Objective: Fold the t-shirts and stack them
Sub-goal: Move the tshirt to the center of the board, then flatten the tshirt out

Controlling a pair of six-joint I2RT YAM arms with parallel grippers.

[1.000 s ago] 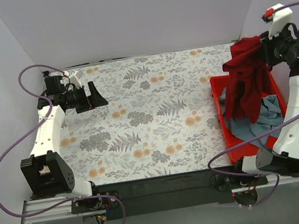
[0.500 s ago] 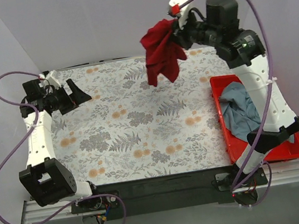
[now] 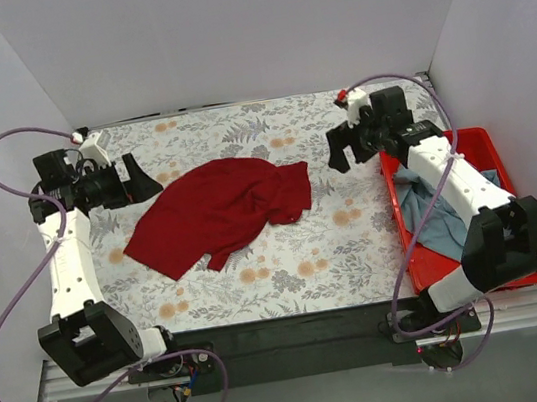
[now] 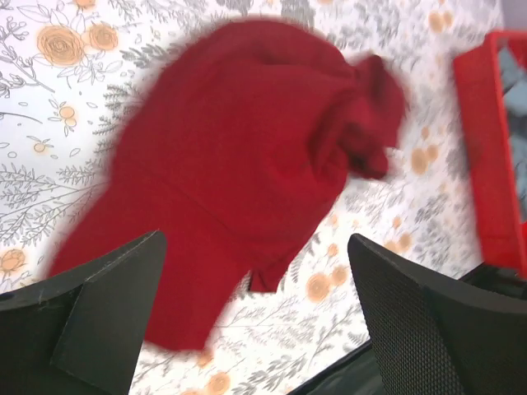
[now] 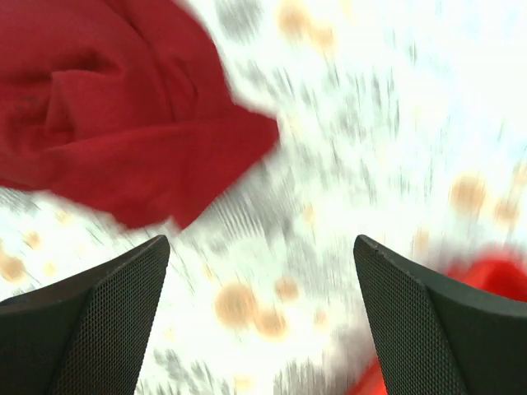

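Note:
The dark red t-shirt lies crumpled and partly spread on the flowered table, left of centre. My left gripper stands open just off the shirt's upper-left edge; its wrist view shows the dark red shirt ahead of the open left gripper. My right gripper is open and empty to the right of the shirt's sleeve. In the blurred right wrist view, the red cloth lies at the upper left, clear of the right gripper. The grey-blue t-shirt lies bunched in the bin.
A bright red plastic bin stands at the table's right edge, under the right arm; its corner shows as the red bin and the bin wall. White walls close in the back and sides. Purple cables loop off both arms.
The right arm swung the dark red shirt from above the bin over the table and let it go. The shirt now lies on the table. The right gripper has opened and lowered.

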